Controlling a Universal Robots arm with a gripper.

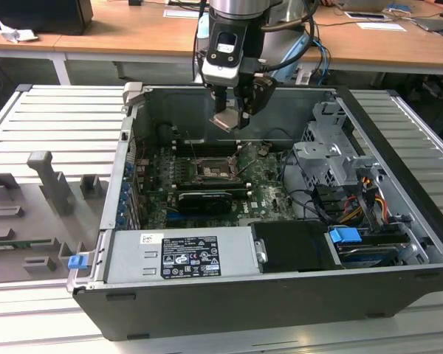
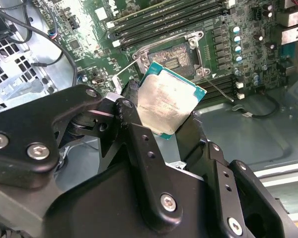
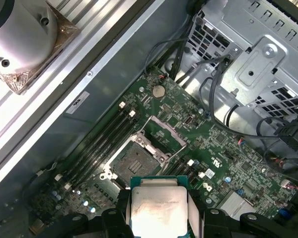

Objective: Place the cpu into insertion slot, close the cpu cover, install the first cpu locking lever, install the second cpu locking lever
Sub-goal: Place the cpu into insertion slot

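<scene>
One open computer case [image 1: 280, 310], one gripper [image 1: 232, 114], one cpu [image 2: 169, 101], one insertion slot [image 3: 134, 159], two thin wire levers [image 2: 125, 68] beside it, one long black card [image 1: 204, 200], one coin battery [image 3: 159, 90], two blue tabs [image 1: 76, 261] — one at the exterior view's near left, one near right.

Soft, even light fell from above. The computer case [image 1: 280, 317] held mild shadow inside, and the cpu [image 2: 169, 101] showed pale glare in the second wrist view.

We see a slatted grey metal worktable [image 1: 55, 118] spanning the scene, and behind it light wooden desks [image 1: 133, 33] carrying scattered papers [image 1: 181, 12] and a dark bulky object [image 1: 37, 15], all evenly lit
</scene>
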